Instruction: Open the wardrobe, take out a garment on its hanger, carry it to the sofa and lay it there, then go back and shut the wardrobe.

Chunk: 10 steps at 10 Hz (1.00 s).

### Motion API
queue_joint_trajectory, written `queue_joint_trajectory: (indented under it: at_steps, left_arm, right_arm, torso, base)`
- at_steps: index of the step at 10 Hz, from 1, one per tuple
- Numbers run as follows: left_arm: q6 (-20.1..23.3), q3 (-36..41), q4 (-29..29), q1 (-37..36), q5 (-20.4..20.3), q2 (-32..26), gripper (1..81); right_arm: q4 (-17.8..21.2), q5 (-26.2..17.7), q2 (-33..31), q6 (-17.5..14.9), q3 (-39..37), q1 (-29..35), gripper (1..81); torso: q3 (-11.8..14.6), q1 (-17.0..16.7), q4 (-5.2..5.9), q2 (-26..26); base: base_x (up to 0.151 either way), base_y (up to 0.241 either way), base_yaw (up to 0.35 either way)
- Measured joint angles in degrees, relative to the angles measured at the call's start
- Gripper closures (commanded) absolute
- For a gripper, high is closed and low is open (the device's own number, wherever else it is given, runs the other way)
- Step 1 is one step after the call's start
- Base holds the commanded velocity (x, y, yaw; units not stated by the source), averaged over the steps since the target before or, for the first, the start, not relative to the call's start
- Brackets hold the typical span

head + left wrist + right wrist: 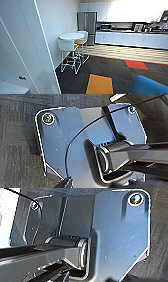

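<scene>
**Driving past the break area, sofa at the corner**

The blue sofa (149, 86) shows at the lower right of the head view; soft and broad, it should take a thin shirt easily. A limp T-shirt is best carried by its stiff hanger. Nearby stand a round white tabletop (71, 36), white chairs (67, 46) and a white wall panel (37, 47). Both pincers are released.

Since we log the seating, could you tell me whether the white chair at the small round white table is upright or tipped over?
Upright: the white chair stands on its metal legs beside the round table.
</scene>
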Motion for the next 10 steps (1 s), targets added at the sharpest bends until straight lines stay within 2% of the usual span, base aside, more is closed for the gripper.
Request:
queue_joint_trajectory:
  at_steps: [3, 7, 10]
  left_arm:
    - [0.0, 0.0, 0.0, 0.0, 0.1, 0.1, 1.0]
    - [0.0, 0.0, 0.0, 0.1, 0.0, 0.2, 1.0]
    - [0.0, 0.0, 0.0, 0.2, 0.1, 0.2, 1.0]
  right_arm:
    - [-0.3, 0.0, -0.9, -0.1, 1.0, -0.7, 1.0]
    - [-0.8, 0.5, -5.7, 0.0, 9.6, -1.3, 1.0]
    - [-1.0, 0.9, -6.7, 0.0, 9.5, -2.7, 1.0]
  torso:
    - [0.0, 0.0, 0.0, 0.0]
    - [0.0, 0.0, 0.0, 0.0]
    - [0.0, 0.0, 0.0, 0.0]
  base:
    - [0.0, 0.0, 0.303]
    - [0.0, 0.0, 0.303]
    - [0.0, 0.0, 0.303]
